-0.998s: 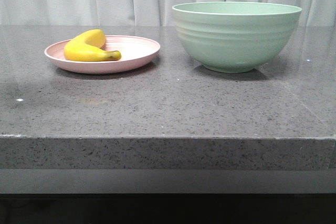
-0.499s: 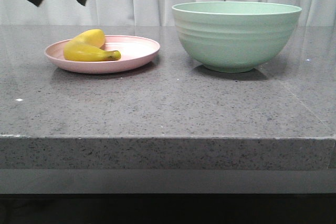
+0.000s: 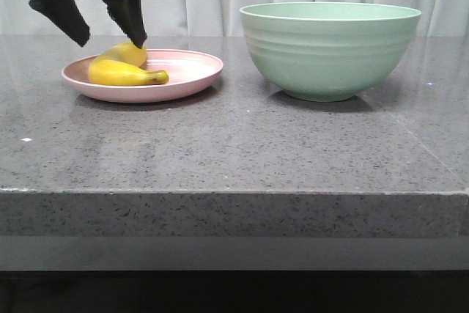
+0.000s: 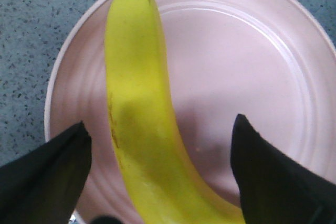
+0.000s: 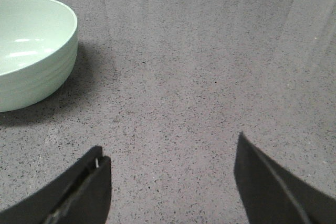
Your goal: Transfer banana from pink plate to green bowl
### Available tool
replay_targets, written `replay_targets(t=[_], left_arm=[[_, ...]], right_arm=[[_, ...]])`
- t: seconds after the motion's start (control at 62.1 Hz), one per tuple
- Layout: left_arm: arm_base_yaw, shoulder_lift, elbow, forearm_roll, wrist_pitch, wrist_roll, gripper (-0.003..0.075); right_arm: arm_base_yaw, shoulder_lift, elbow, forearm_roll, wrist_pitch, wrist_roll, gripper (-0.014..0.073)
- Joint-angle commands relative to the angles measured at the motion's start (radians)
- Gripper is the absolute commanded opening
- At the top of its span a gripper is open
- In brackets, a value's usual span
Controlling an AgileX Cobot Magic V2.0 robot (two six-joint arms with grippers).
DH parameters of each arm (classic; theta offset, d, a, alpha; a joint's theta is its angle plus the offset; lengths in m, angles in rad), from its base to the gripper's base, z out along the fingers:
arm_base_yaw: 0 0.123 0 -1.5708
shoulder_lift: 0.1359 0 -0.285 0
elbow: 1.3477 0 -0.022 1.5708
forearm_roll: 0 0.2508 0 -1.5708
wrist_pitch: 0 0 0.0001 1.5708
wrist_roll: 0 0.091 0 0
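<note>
- The left gripper [image 3: 108,38] hangs over the far left part of the pink plate [image 3: 192,71], its black fingers spread wide apart and pointing down.
- One fingertip [image 3: 138,34] sits just at the upper end of the banana [image 3: 121,71] in the front view; whether it actually touches the peel cannot be told from there.
- In the left wrist view the two fingers stand on either side of the banana [image 4: 139,124] with clear gaps between pads and peel (so nothing is gripped, and the jaws are wide enough to take the fruit between them).
- The banana lies on its side in the pink plate [image 4: 252,56], toward the plate's left part, its dark stem tip pointing toward the bowl side.
- The green bowl [image 3: 330,49] stands upright on the grey speckled table [image 3: 234,152], well apart from the plate, to its right.
- The right gripper [image 5: 170,182] is likewise spread open and holds nothing; only bare table lies between its fingers, with the green bowl [image 5: 31,51] off to one side.
</note>
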Motion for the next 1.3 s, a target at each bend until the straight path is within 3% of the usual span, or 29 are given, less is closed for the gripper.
replay_targets(t=[0.0,0.708,1.288], left_arm=[[-0.008,-0.027,-0.048,-0.004,-0.038,-0.012,0.0526],[-0.008,0.025,-0.082,-0.004,-0.035,-0.013,0.0526],[-0.008,0.043,-0.082,-0.008,0.079,-0.013,0.0526]], right_arm=[[-0.002,0.018,-0.032,-0.005,-0.073,-0.004,0.0515],[-0.002,0.018,-0.032,-0.005,-0.073,-0.004,0.0515],[-0.002,0.018,-0.032,-0.005,-0.073,-0.004,0.0515]])
